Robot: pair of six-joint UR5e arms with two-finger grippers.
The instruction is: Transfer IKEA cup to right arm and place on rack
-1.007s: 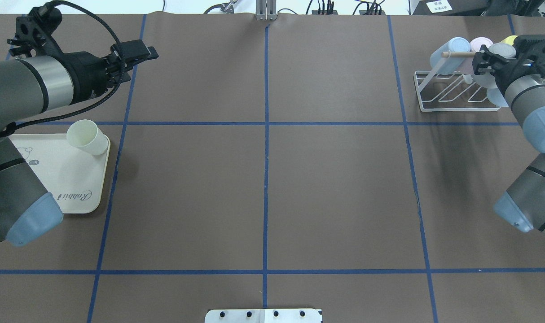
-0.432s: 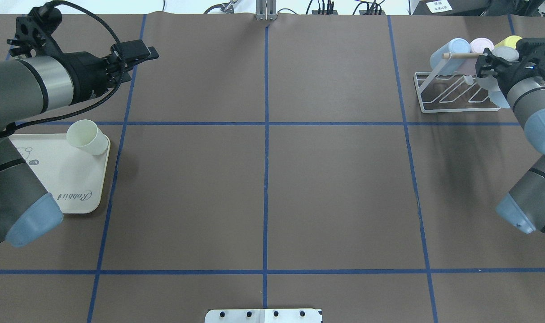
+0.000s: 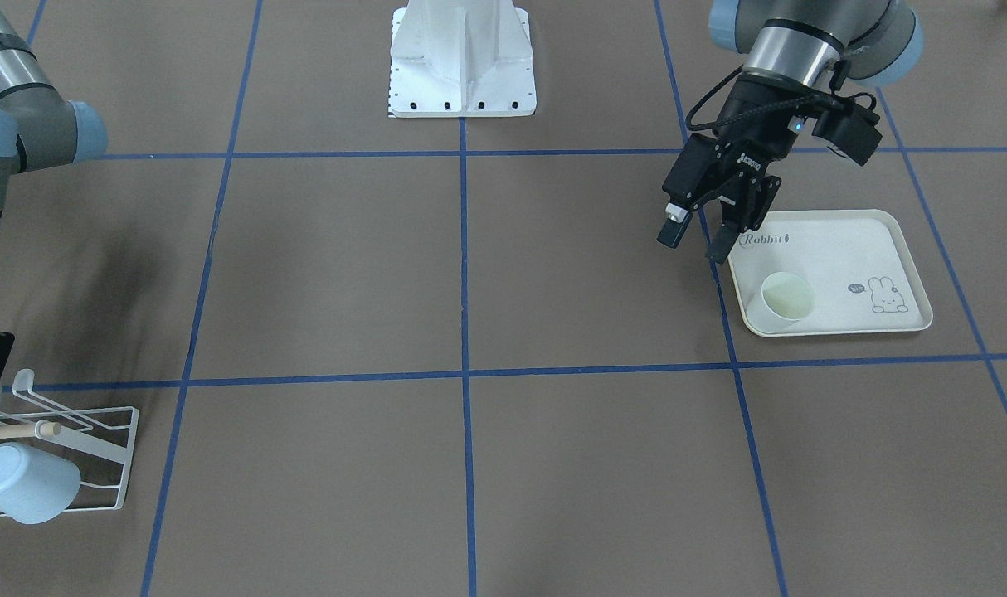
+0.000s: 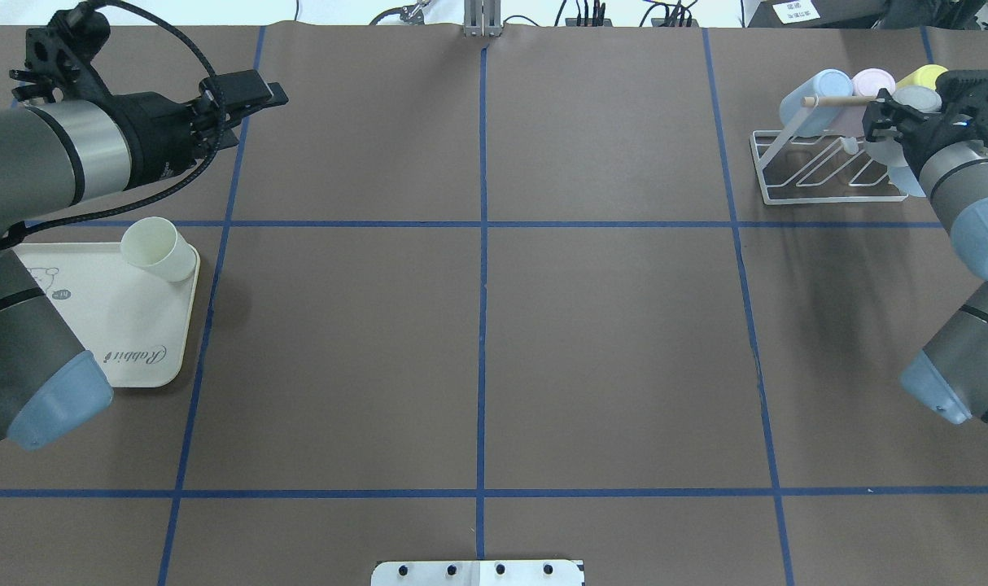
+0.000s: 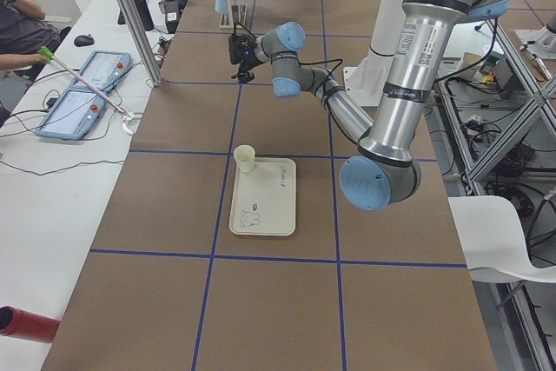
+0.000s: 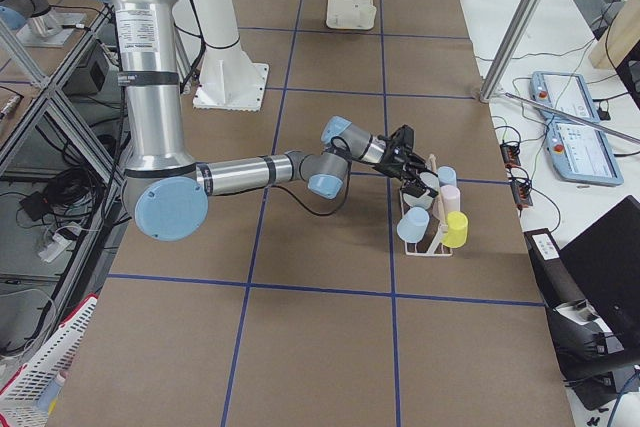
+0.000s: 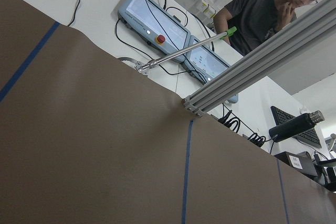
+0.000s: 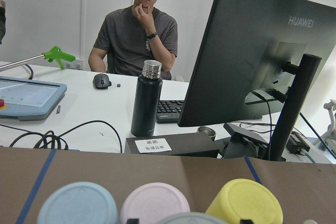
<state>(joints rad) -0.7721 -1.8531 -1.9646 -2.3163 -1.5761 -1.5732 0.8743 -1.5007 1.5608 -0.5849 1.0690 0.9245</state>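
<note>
Cup (image 4: 159,248) stands upright, mouth up, on the far right corner of the tray (image 4: 95,325), below and left of the left gripper (image 3: 694,245), whose jaws stand apart and empty. That gripper is far nearer; the right gripper (image 4: 878,122) sits at the rack (image 4: 819,175), well apart, and its jaws are partly open, most likely around something it holds.

Cup (image 4: 159,248) on tray (image 4: 95,317), well apart from rack (image 4: 832,199)
</note>
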